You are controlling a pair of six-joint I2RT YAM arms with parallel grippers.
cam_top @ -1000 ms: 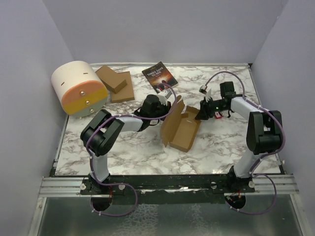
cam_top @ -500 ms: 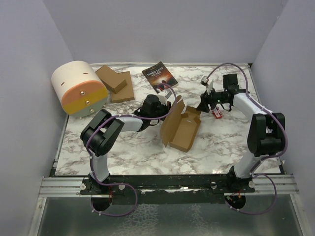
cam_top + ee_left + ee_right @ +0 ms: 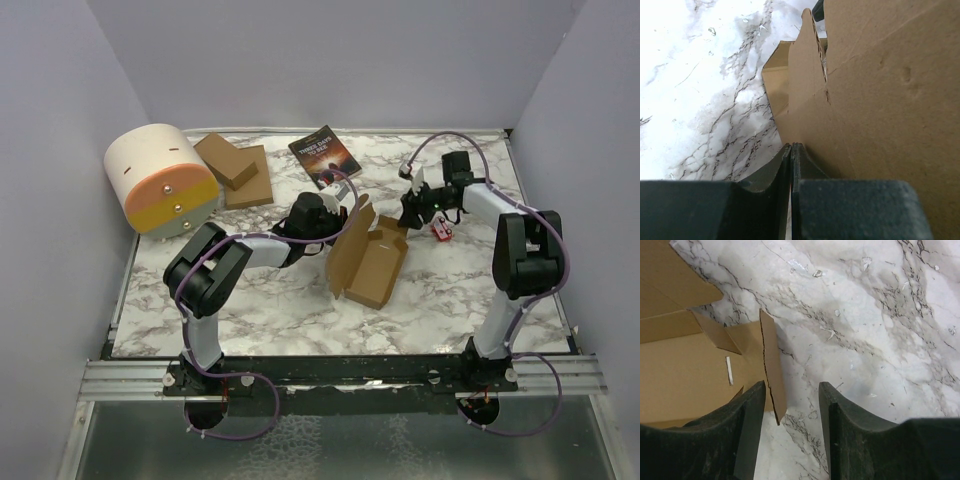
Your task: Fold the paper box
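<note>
Once the right gripper (image 3: 790, 390) was opened and withdrawn, the half-folded mid-frame paper box (image 3: 368, 262) was left beside the closed left gripper (image 3: 791, 150).

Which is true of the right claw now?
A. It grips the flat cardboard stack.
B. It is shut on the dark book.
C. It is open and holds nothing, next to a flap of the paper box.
C: the right claw stands open over the marble table, a flap edge of the paper box beside one finger, nothing pinched.
</note>
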